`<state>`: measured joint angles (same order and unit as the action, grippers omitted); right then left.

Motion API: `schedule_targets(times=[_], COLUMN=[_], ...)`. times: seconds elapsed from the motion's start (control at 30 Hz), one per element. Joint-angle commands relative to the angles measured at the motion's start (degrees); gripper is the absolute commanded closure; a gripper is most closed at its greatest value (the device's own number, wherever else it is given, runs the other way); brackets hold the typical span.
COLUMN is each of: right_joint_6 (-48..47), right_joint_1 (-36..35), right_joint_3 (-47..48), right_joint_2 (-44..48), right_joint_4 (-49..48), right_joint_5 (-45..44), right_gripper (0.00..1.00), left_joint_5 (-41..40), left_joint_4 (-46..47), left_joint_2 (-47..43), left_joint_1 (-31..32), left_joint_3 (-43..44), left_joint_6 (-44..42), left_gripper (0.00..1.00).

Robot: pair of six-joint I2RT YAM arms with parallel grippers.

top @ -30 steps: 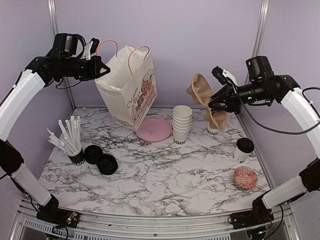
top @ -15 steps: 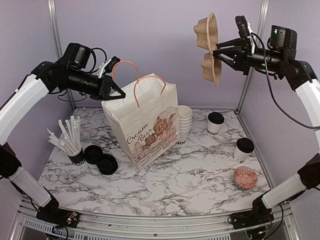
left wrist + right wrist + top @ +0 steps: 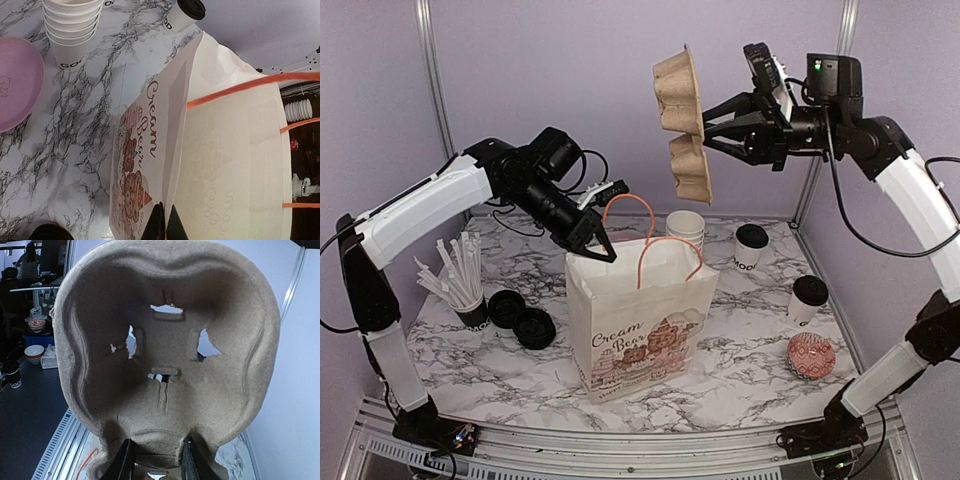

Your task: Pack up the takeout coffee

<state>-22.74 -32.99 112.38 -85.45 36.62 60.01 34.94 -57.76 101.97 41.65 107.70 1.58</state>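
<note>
The first coffee cup [image 3: 751, 245], white with a black lid, stands upright on the marble worktop [image 3: 740, 372] toward the back right. The second coffee cup [image 3: 809, 298] stands nearer my right side, apart from it. Both are outside the paper bag [image 3: 640, 335], which stands upright at the centre with its mouth open and its pink handles raised. My left gripper [image 3: 604, 251] is closed on the bag's top rim at its left corner. My right gripper [image 3: 712, 131] is clamped on a cardboard cup carrier [image 3: 682, 120], held on edge high in the air. A stack of empty cups [image 3: 686, 226] shows partly behind the bag. At the left stand a cup of straws [image 3: 463, 285] and two loose black lids [image 3: 523, 320]. A red patterned round thing [image 3: 810, 356] lies near the second coffee cup. A pink plate [image 3: 15, 85] lies beside the stack.
</note>
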Motion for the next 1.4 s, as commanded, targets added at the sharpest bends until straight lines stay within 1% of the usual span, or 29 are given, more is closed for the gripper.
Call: schedule_targets(times=[0.0, 0.17, 0.33, 0.37, 0.4, 0.63, 0.67, 0.83, 0.87, 0.93, 1.0, 1.07, 1.17, 1.27, 1.37], right_joint_6=[-6.92, -13.39, -15.75, -16.08, -16.3, -18.85, -18.98, -18.21, -17.83, -17.35, -17.42, -17.63, -18.35, -19.05, -18.87], right_joint_1=[-3.29, -7.32, -9.03, -9.38, -9.7, -10.73, -10.77, -10.74, -10.77, -10.75, -10.83, -11.0, -11.26, -11.52, -12.35], right_joint_3=[-2.76, -7.08, -8.53, -8.75, -8.94, -11.57, -11.83, -12.1, -12.13, -12.01, -11.84, -11.89, -12.23, -13.22, -13.66], right_joint_2=[0.87, 2.08, 2.09, 2.0, 1.92, 0.13, -0.29, -1.5, -1.66, -2.22, -2.86, -3.5, -4.22, -4.84, -5.59], right_joint_4=[7.36, 13.02, 16.31, 16.9, 17.36, 20.15, 20.43, 19.77, 19.35, 18.73, 18.66, 18.77, 19.2, 19.53, 19.46], right_joint_5=[2.22, 0.64, 0.18, 0.15, -0.04, -2.83, -3.06, -4.19, -4.44, -4.97, -4.98, -5.3, -6.3, -8.51, -12.56], right_gripper=[0.8, 0.8, 0.8, 0.8, 0.8, 0.8, 0.8, 0.8, 0.8, 0.8, 0.8, 0.8, 0.8, 0.8, 0.8], left_joint_5=[3.54, 4.79, 4.79, 4.79, 4.52, 1.88, 1.06, -4.1, -5.29, -7.86, -10.97, -11.95, -12.78, -13.8, -15.17], left_joint_4=[-2.77, -3.3, -3.24, -3.32, -3.3, -3.3, -3.3, -2.74, -2.57, -1.94, -0.39, 1.08, 4.32, 7.02, 10.79], left_joint_2=[3.04, 6.82, 9.74, 10.21, 10.6, 10.85, 10.61, 7.84, 6.87, 4.67, 2.39, 0.82, -2.62, -5.82, -9.03], left_joint_1=[2.46, 3.89, 4.38, 4.4, 4.35, 4.75, 4.75, 4.71, 4.67, 4.51, 3.84, 2.26, 0.4, -1.44, -3.75], left_joint_3=[4.91, 8.33, 11.33, 11.99, 12.64, 14.36, 14.38, 14.68, 14.77, 14.78, 14.4, 14.79, 13.12, 11.15, 6.74], left_joint_6=[-4.19, -5.74, -6.85, -6.92, -6.94, -7.47, -7.5, -6.79, -6.7, -6.28, -3.1, 1.75, 5.48, 7.15, 7.8], left_gripper=[1.0, 1.0, 1.0, 0.98, 0.95, 0.59, 0.55, 0.47, 0.44, 0.4, 0.36, 0.35, 0.34, 0.33, 0.33])
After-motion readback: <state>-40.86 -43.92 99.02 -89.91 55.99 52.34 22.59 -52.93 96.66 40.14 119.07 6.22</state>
